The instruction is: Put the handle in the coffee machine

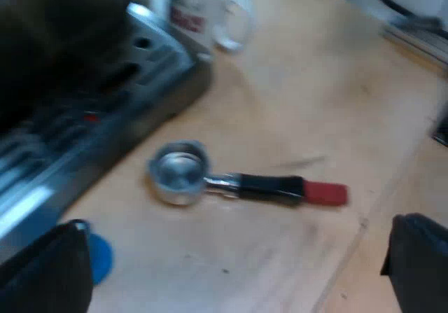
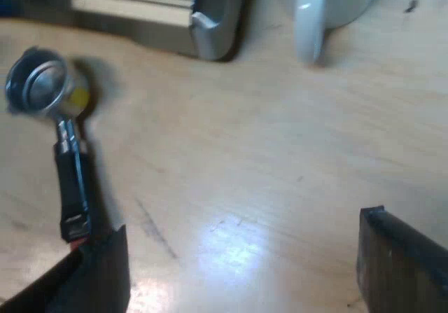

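Left wrist view: the portafilter [image 1: 182,174] lies loose and flat on the wooden table [image 1: 294,103], basket empty, just off the corner of the espresso machine [image 1: 84,117]. A white mug [image 1: 203,12] stands by that same corner, can't see inside it. A blue tamper [image 1: 100,258] sits near one finger. The left gripper [image 1: 234,271] is spread wide, holding nothing.

Right wrist view: the portafilter's [image 2: 42,85] red end is just beside a finger of the right gripper [image 2: 245,271], also spread wide and empty-handed.
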